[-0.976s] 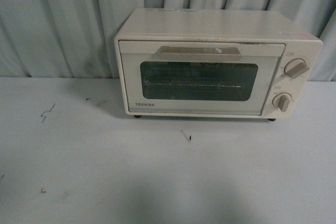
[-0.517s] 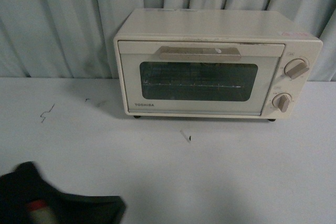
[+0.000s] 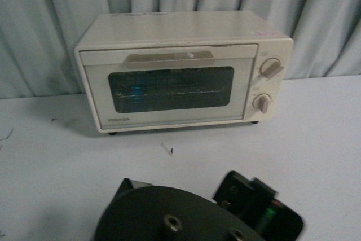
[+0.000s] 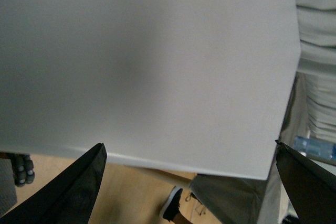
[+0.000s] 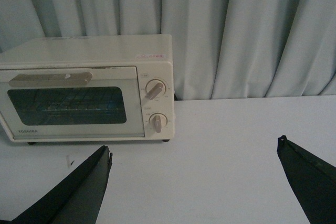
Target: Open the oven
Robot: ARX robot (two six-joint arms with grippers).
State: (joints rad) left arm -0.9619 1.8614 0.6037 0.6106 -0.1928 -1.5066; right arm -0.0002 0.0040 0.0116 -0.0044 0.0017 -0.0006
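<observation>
Toshiba toaster oven (image 3: 180,71) at my 12 o'clock, a touch toward 11, on the white table (image 3: 56,162); its back is near the pale curtain (image 3: 45,26). Cream-white box, upright on small dark feet. Door (image 3: 169,118) shut flush against the front; bar handle (image 3: 169,59) flat along the door's 12 o'clock edge, nothing touching it. Wire rack (image 3: 169,92) level behind the dark glass. Upper knob (image 3: 272,68) and lower knob (image 3: 262,103) stacked at the door's 3 o'clock side. Small dark mark (image 3: 167,150) on the table at the oven's 6 o'clock, just in front of it.

A black arm joint (image 3: 169,218) fills the front view at 6 o'clock, well short of the oven; which of my arms, I cannot tell.

Left gripper (image 4: 189,148): my fingers (image 4: 79,187) spread wide, nothing between them; white table below, its edge, wooden floor (image 4: 131,192) and a shoe (image 4: 172,211) beyond; one oven corner just in view.

Right gripper (image 5: 194,145): fingers (image 5: 79,192) wide apart, holding nothing, over the table; oven ahead, well apart, its front facing me.
</observation>
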